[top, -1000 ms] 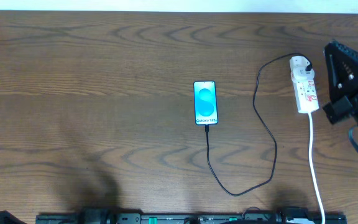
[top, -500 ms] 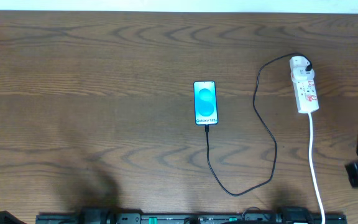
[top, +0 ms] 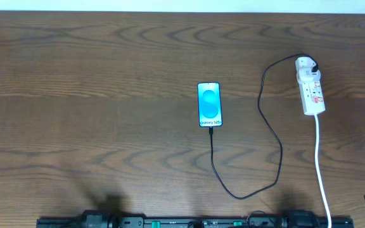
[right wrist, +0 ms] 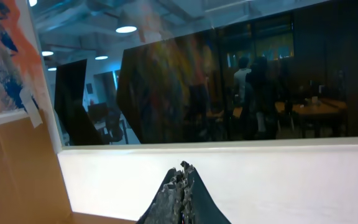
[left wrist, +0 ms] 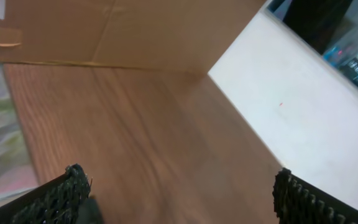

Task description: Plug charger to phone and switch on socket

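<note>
A: So, where are we on the plug-in?
B: Looks done from my seat. Phone (top: pixel 209 104) lies mid-bench (top: pixel 75 95), screen lit. Charger (top: pixel 211 145) tip sits at its lower edge, and the cable loops round to the adapter (top: pixel 305 63) on the socket (top: pixel 312 92), far right.
A: Switch?
B: I can't read the rocker from overhead, too small. I'd judge that's the step left to confirm.
A: Tools?
B: Left tool (left wrist: pixel 179 186) is spread wide with nothing in it. Right tool (right wrist: pixel 182 186) is pressed together, empty, pointing up at a window (right wrist: pixel 229 81).
A: Next?
B: If it's off, I bring the right tool over the socket, tips together, and press the rocker without nudging the adapter.
</note>
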Available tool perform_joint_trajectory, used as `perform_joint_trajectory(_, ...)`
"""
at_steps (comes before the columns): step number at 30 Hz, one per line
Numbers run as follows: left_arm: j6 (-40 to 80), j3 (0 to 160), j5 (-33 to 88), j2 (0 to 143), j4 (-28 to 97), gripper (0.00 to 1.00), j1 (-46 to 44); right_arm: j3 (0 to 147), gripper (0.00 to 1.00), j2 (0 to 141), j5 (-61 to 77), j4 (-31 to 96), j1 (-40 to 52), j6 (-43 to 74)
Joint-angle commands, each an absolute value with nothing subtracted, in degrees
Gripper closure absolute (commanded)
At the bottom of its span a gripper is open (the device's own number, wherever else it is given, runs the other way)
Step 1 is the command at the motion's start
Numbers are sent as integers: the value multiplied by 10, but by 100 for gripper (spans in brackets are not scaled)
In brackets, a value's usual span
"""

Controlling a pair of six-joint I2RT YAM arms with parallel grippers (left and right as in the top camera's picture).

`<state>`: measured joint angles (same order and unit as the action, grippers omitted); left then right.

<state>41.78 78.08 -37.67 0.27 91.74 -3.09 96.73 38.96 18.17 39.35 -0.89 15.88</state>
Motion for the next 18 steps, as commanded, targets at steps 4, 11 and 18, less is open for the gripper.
perform_joint_trajectory(4, 417, 782, -382, 2, 966, 3, -30, 966, 99, 387, 175, 386, -5, 158)
perform_joint_trajectory(11, 417, 782, -382, 2, 968, 3, -30, 941, 99, 323, 197, 378, -33, 158)
perform_joint_trajectory(18, 417, 782, -382, 2, 968, 3, -30, 891, 98, 195, 200, 338, -58, 157)
